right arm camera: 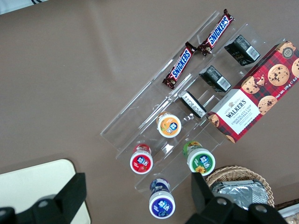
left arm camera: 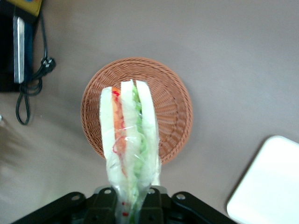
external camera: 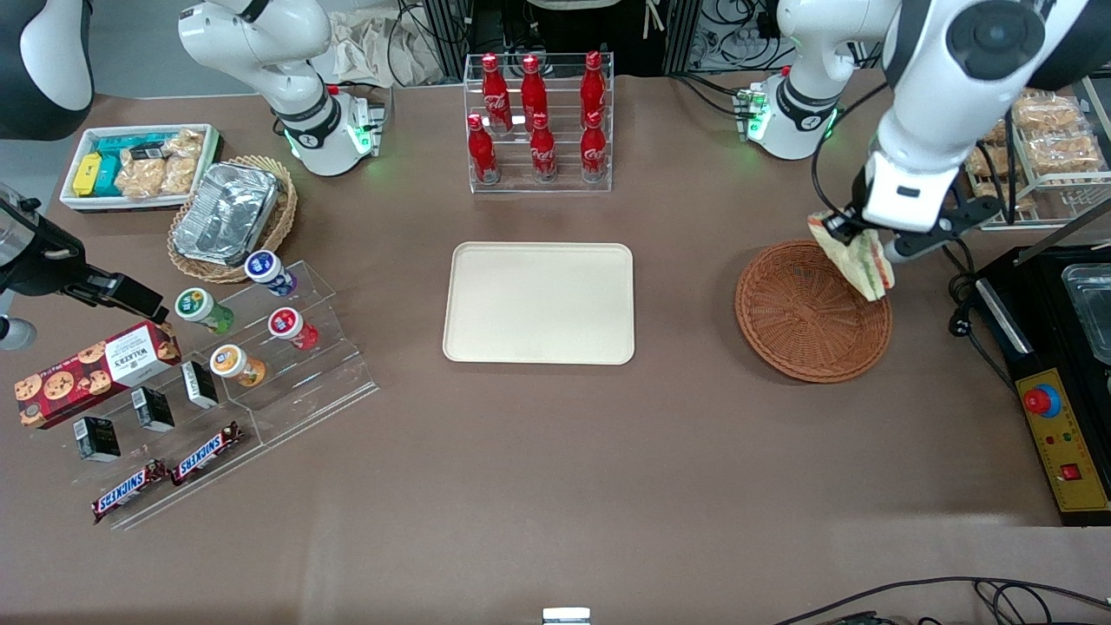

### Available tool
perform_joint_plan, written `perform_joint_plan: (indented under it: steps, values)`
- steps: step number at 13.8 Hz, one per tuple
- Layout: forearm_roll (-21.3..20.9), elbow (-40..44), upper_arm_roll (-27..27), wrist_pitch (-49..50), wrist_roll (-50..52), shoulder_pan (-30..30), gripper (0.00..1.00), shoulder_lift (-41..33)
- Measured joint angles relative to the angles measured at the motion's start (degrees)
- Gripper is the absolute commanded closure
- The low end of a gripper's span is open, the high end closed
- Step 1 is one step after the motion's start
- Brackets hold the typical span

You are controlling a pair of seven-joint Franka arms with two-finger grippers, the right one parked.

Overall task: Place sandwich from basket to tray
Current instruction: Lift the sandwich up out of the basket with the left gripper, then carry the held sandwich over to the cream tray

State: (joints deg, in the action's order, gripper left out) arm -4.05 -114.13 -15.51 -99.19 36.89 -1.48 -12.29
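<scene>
My left gripper point(external camera: 855, 246) is shut on the wrapped sandwich point(external camera: 859, 258) and holds it in the air above the rim of the round reddish-brown basket point(external camera: 803, 317), at the rim's edge toward the working arm's end. In the left wrist view the sandwich point(left arm camera: 128, 140) hangs from the gripper point(left arm camera: 130, 205) with its white bread, orange and green layers showing, over the basket point(left arm camera: 170, 112), whose inside shows nothing else. The cream tray point(external camera: 539, 302) lies flat mid-table with nothing on it; one of its corners point(left arm camera: 268, 186) shows in the wrist view.
A clear rack of red cola bottles point(external camera: 538, 121) stands farther from the front camera than the tray. A black control box point(external camera: 1055, 408) and cable sit at the working arm's end. Snack stands, a tan basket with a foil container point(external camera: 230, 217) and a white box lie toward the parked arm's end.
</scene>
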Motion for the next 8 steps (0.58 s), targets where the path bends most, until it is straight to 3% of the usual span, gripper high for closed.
perform_joint_plan:
  steps: [4, 8]
  values:
    - [1.78, 3.19, -5.5, 1.54, -4.43, -0.09, 0.86, 0.32]
    - [2.77, 4.07, -13.15, 1.22, -2.21, -0.48, 0.86, 3.86]
